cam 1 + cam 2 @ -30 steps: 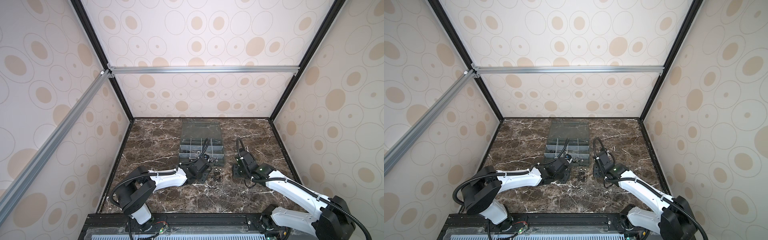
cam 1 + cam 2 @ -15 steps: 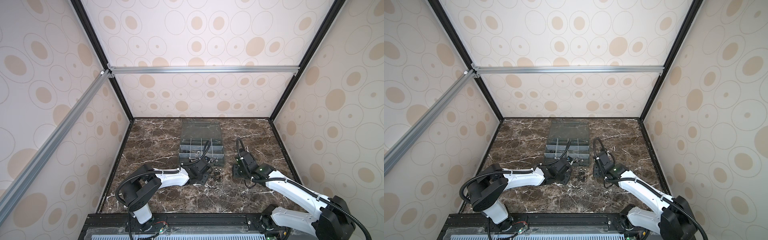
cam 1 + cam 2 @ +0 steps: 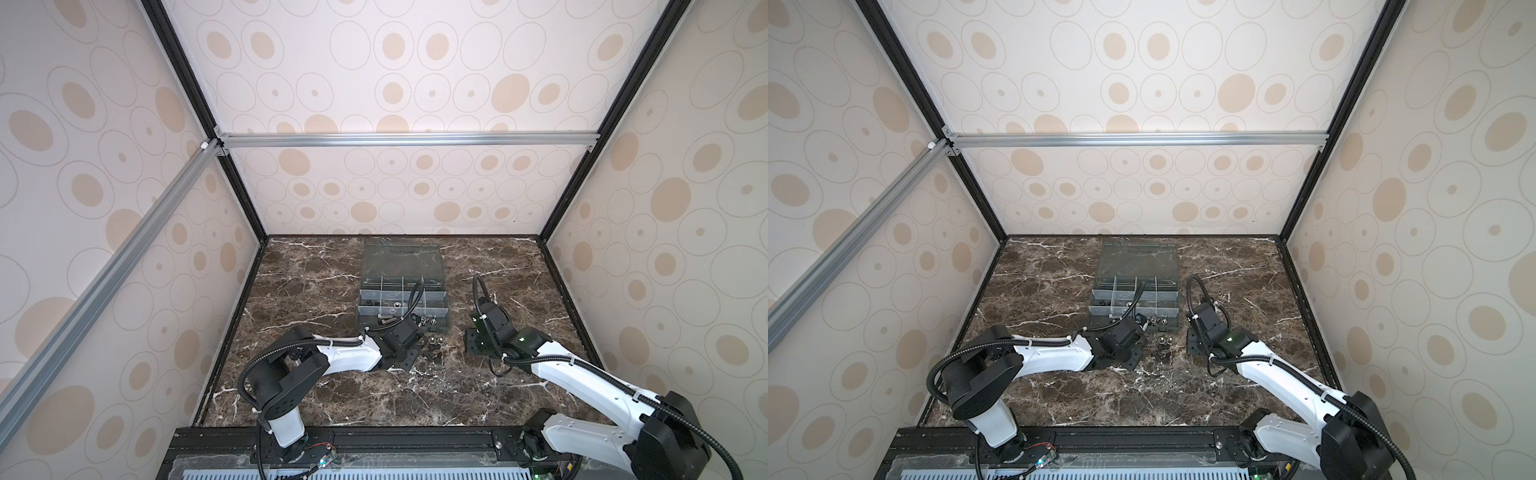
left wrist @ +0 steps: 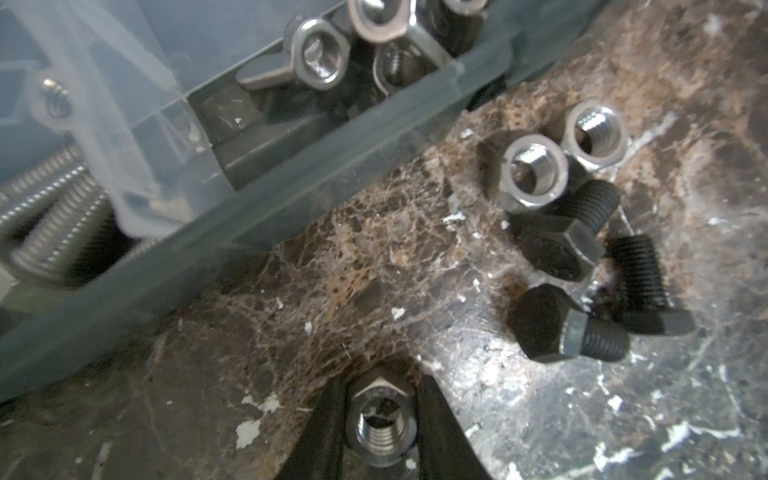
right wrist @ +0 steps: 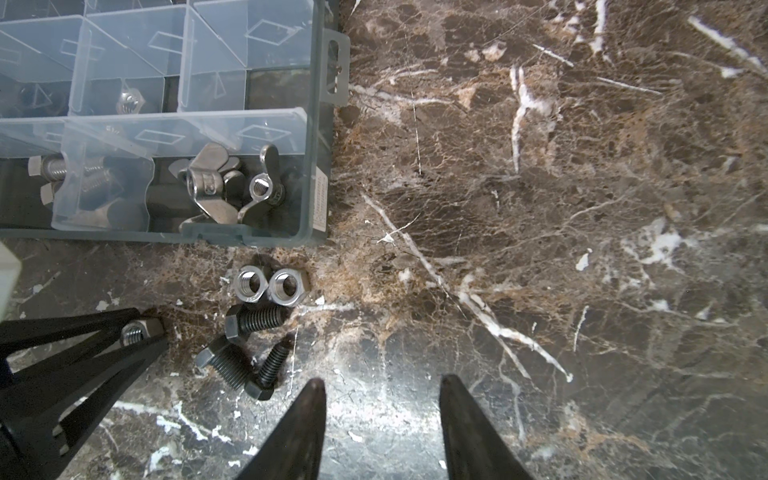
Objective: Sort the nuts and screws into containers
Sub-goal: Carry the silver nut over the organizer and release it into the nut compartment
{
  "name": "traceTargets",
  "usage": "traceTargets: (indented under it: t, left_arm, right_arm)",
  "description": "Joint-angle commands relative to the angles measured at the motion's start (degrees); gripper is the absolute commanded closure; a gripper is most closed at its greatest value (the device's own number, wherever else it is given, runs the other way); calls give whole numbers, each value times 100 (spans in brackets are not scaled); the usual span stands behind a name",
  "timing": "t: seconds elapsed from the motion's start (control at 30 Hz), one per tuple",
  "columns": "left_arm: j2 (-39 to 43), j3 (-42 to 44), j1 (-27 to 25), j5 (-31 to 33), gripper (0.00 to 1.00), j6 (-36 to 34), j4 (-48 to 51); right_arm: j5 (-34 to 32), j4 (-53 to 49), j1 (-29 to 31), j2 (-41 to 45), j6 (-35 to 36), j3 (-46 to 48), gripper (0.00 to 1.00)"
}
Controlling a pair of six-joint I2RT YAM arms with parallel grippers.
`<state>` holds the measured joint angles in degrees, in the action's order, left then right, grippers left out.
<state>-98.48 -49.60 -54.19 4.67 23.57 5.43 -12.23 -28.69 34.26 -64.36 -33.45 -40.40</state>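
We judge the sorting to be partly done. The dark grey translucent plastic organizer box [image 5: 316, 145] stands open on the dark brown marble worktop [image 5: 540, 208], and several of its cells already hold parts. Silvery winged metal nuts [image 5: 208, 178] lie in the corner cell nearest the loose pieces, and long silvery threaded screws [image 5: 54, 166] lie in the cell beside it. A lone small hexagonal nut [image 5: 131, 102] sits in a cell of the row behind. Just outside the box's front wall a small cluster is left on the worktop. It has a pair of silvery hexagonal metal nuts [image 5: 249, 284] touching each other and, right beside them, three black hex-headed metal screws [image 5: 253, 322] lying on their sides. The left tool [image 4: 381, 386] is clenched on a third silvery hexagonal nut [image 4: 382, 424], with one finger pressed against each side. This nut is near the cluster but apart from it, and we cannot tell whether it has left the worktop. The right tool [image 5: 383, 380] is released and empty, its jaws apart over bare worktop just beside the black screws. As we read it, six pieces are left to place. The gripped nut has to go to a cell, then the pair of nuts, then the three screws.
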Motion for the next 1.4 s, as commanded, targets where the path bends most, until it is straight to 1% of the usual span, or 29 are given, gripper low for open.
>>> traceTargets:
  t: [0.0,0.23,0.33,0.47,0.6,0.73,0.83,1.0,1.17,1.37]
  left_arm:
    - [-128,-105,-87,34,74,98,-54]
    - [15,-134,-79,69,77,121,-61]
    - [245,-193,-74,89,77,109,5]
    - [783,-488,10,260,76,-219,310]
    - [1324,-669,427,327,76,-416,349]
    - [1550,-725,1080,109,76,-439,84]
    - [1463,-867,1493,-101,76,-477,-12]
    - [927,-1251,1856,-286,77,-621,-23]
    - [354,-1510,2017,-541,77,-579,-134]
    - [-123,-1729,2116,-615,76,-612,-197]
  right_arm:
    - [-37,-79,-58,31,-49,54,52]
    - [-25,-71,-52,29,-48,68,52]
    - [-25,-78,-54,36,-52,68,52]
    - [-52,-116,-60,55,-6,67,52]
    - [-52,-88,-61,42,-1,54,52]
    - [17,-20,-64,-28,-27,39,52]
    - [45,-28,-60,-92,-6,-29,52]
    - [54,-38,-61,-100,-25,-73,52]
    - [64,29,-62,-132,-162,-22,52]
    - [44,24,-67,-162,-197,-47,52]
